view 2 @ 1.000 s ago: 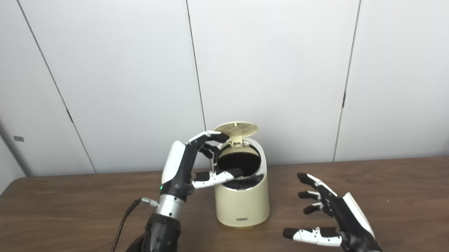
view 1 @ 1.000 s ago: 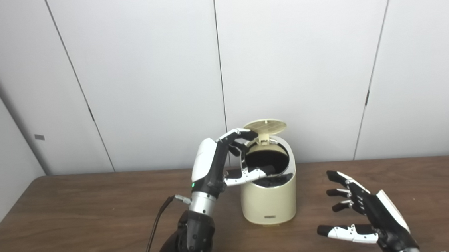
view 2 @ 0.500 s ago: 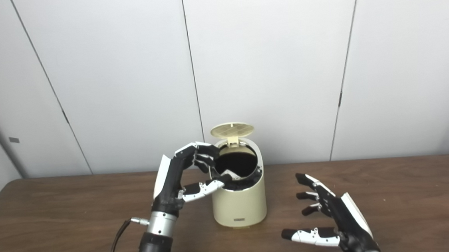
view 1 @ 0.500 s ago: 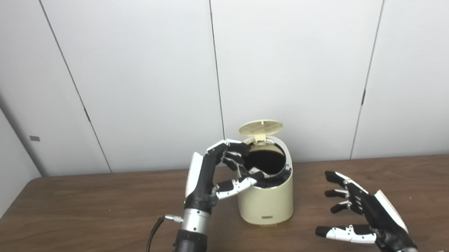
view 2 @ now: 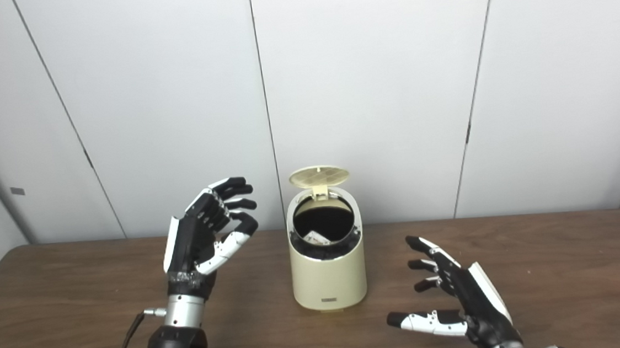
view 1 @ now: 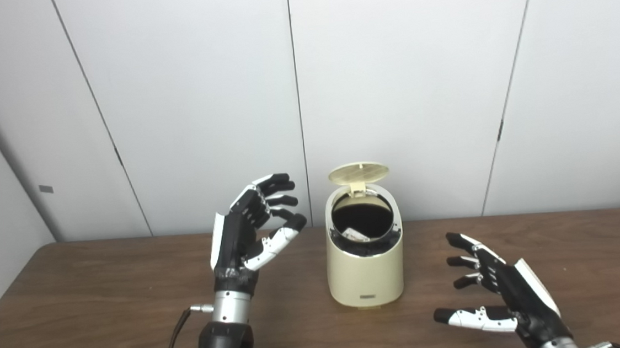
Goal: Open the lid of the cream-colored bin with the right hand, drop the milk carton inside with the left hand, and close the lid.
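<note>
Standing open, the lid [view 1: 358, 172] tops the cream-colored bin [view 1: 366, 272], and the milk carton [view 1: 354, 233] lies inside — only closing remains. Left hand [view 1: 248, 231] is raised beside it, empty, fingers loosely curled; right hand [view 1: 499, 294] waits, splayed, empty.

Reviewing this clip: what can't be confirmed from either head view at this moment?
- Milk carton: only a pale corner shows inside the bin; the dark interior and rim hide the rest in both views.
- Label at the bin's base: too small to read.
- Lid: its hinge is only partly visible, so whether it latches open is unclear.
- Right hand: its wrist is cut off by the bottom edge.
- Left hand: its forearm is cut off likewise.
</note>
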